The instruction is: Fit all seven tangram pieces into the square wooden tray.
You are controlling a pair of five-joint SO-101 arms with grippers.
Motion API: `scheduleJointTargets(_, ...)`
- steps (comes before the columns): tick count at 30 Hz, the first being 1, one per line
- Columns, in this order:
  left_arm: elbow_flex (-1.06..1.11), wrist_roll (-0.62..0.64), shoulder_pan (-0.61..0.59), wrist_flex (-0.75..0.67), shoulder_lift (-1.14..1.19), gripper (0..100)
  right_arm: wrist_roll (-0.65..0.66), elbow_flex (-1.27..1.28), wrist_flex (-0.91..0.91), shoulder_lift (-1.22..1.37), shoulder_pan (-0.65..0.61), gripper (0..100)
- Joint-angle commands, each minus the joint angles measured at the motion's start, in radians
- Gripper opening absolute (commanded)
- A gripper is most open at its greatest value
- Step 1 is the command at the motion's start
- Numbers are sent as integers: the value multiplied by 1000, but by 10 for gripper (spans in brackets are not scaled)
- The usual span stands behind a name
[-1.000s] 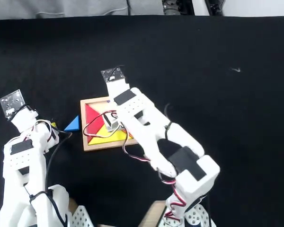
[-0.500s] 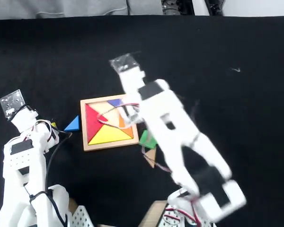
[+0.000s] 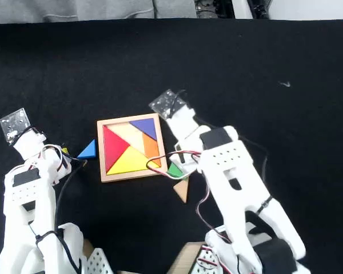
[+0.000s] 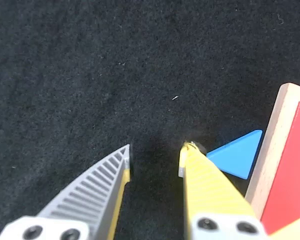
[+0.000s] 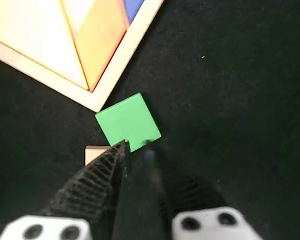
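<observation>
Beside the tray's (image 3: 100,151) lower-right corner, my right gripper (image 5: 136,146), narrowly parted, noses the green square (image 5: 127,121) to pinch it; left gripper (image 4: 155,152) is partly open beside the blue triangle (image 4: 235,155).

Your left arm (image 3: 24,188) stands folded upright on its own side, wrist bent forward and down. The left gripper (image 4: 155,152) is partly open, with its grey finger (image 4: 95,197) and yellow finger (image 4: 207,187) some way apart. Your right arm (image 3: 240,188) stretches forward from its base and leans in toward its neighbour, elbow raised and wrist tipped downward. The right gripper (image 5: 136,146) points down, and its two dark fingers (image 5: 97,175) are parted by only a narrow gap.
</observation>
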Motion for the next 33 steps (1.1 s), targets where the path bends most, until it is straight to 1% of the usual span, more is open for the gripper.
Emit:
scheduleJointTargets(1, -4, -11, 8, -18, -11, 170, 61, 2, -35, 33, -63, 229)
scheduleJointTargets(4, -4, -11, 8, -18, -11, 170, 68, 2, -77, 64, -121, 232)
scheduleJointTargets(8, -4, -11, 8, -18, -11, 170, 72, 2, -95, 107, -155, 236)
scheduleJointTargets(14, -4, -11, 8, -18, -9, 170, 183, -8, -101, 217, -112, 237)
scheduleJointTargets(20, -4, -11, 8, -21, -9, 170, 189, -58, -81, 302, -107, 237)
scheduleJointTargets(24, 31, -11, 8, -75, -18, 170, 192, -81, -81, 340, -103, 236)
scheduleJointTargets(27, 31, -11, 8, -78, -18, 170, 235, -82, -86, 369, -103, 234)
scheduleJointTargets(33, 31, -11, 8, -78, -18, 170, 236, -133, -83, 414, -75, 234)
